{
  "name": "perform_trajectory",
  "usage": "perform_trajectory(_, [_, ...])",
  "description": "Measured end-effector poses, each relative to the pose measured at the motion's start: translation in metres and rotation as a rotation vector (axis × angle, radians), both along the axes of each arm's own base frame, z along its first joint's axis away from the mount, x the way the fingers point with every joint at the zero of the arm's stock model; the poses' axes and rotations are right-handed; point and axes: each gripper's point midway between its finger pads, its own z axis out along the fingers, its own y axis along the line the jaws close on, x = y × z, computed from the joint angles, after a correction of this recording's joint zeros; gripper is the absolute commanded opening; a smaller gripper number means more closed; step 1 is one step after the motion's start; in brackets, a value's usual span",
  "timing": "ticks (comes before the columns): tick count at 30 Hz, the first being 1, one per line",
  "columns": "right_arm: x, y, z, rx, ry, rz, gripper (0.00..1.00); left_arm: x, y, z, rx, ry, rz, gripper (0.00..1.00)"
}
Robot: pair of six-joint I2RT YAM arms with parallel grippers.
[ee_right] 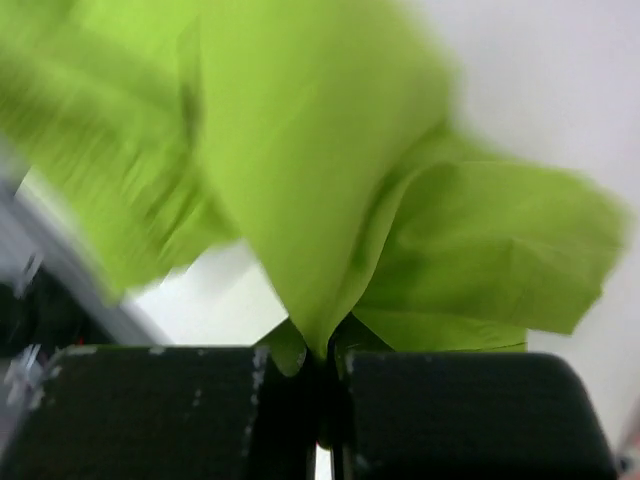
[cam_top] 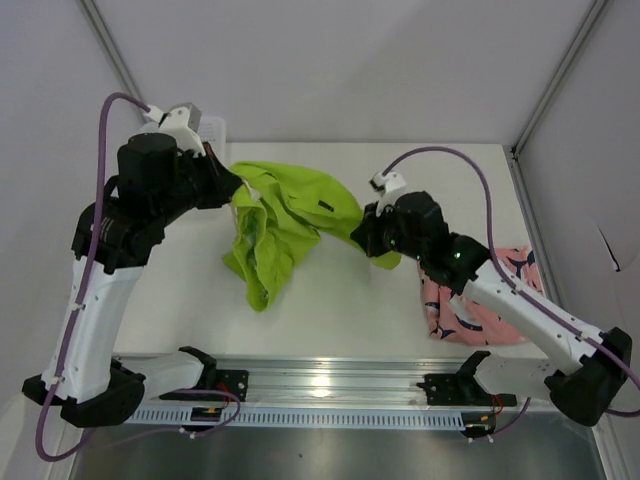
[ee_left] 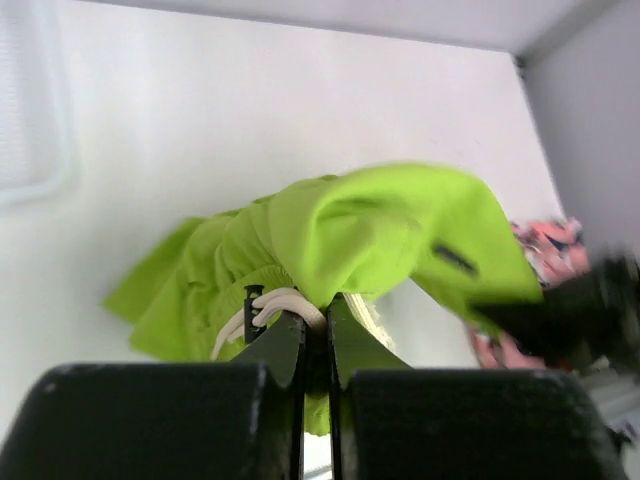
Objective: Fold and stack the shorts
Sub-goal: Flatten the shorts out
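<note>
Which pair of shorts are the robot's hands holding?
The lime green pair, pinched by the left hand and right hand; the pink printed pair is in neither hand.

Soft matt cloth green shorts (cam_top: 285,215); smooth matt white table (cam_top: 340,300).

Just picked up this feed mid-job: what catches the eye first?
The lime green shorts hang in the middle, pinched at one end by the left gripper and at the other by the right gripper. The pink shorts lie folded at the far right, partly under the right arm.
</note>
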Motion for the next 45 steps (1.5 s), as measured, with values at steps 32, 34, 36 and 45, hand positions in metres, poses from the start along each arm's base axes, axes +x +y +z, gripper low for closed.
perform_trajectory(32, [-0.157,0.044,-0.211,0.193,0.457,0.25,0.67,0.022,0.059,-0.112,0.19,0.134,0.267,0.0])
perform_trajectory(34, [-0.153,0.054,-0.208,0.234,0.445,0.256,0.66,0.022,0.059,-0.113,0.191,0.136,0.266,0.0])
perform_trajectory(36, [-0.151,0.06,-0.208,0.253,0.443,0.26,0.66,0.021,0.06,-0.112,0.189,0.132,0.266,0.0])
perform_trajectory(45, [-0.14,0.094,-0.214,0.292,0.453,0.273,0.63,0.018,0.061,-0.107,0.19,0.116,0.262,0.0])
